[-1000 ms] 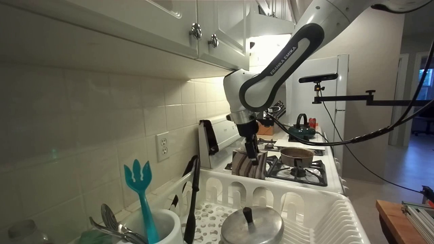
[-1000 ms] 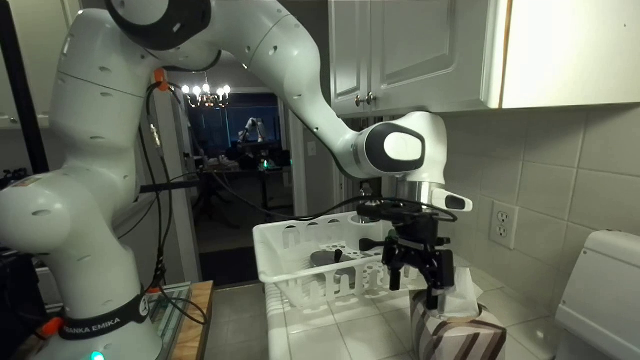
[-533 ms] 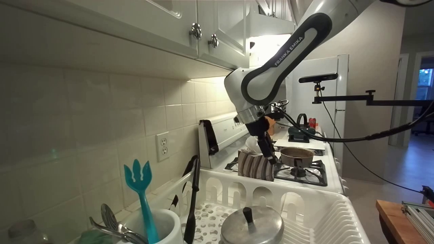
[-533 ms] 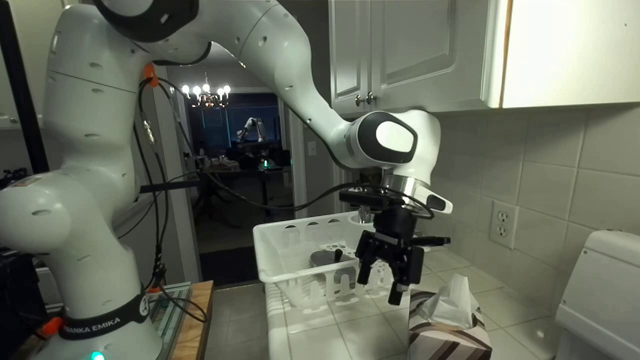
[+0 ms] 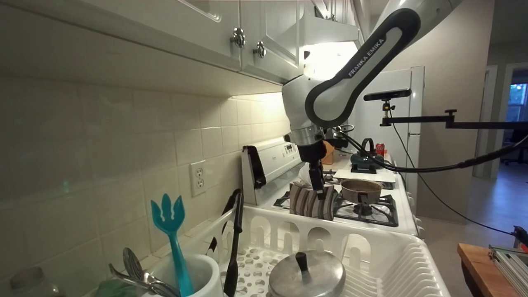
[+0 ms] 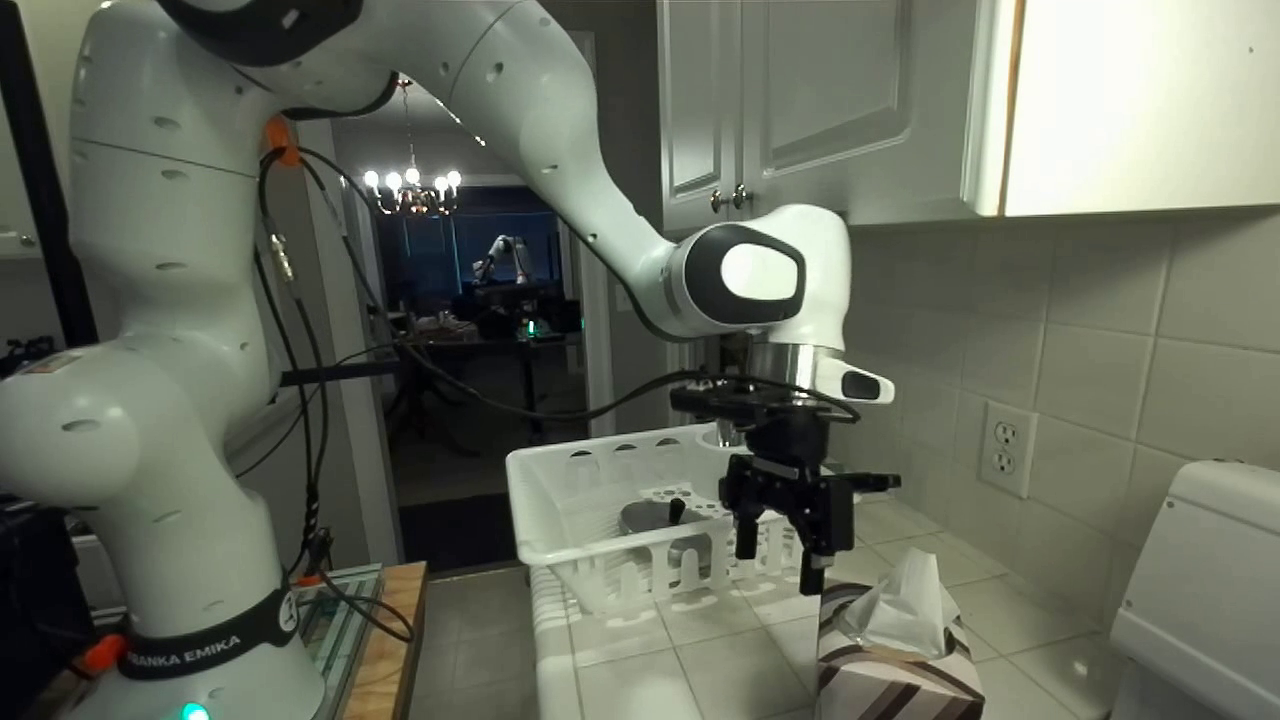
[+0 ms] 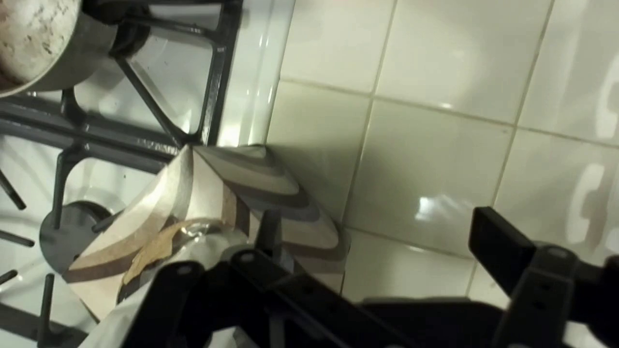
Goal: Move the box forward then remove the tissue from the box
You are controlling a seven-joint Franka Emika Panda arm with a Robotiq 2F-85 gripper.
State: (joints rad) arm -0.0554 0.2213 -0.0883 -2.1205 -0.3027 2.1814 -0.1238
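The striped box stands upright at the border of the stove and the tiled worktop; what bears its base is hidden. A crumpled white tissue stands up from the box's opening, which shows a ragged brown edge. The jaws stand wide apart and hold nothing; one jaw is near the box's top edge, contact not determinable. Handling, as judged: the box is light, thin-walled and liable to dent under a hard squeeze; a gentle push low on a side wall is preferable. The tissue is soft and easily torn; pinch its raised peak, clear of the opening, and draw slowly, lest the box lift too.
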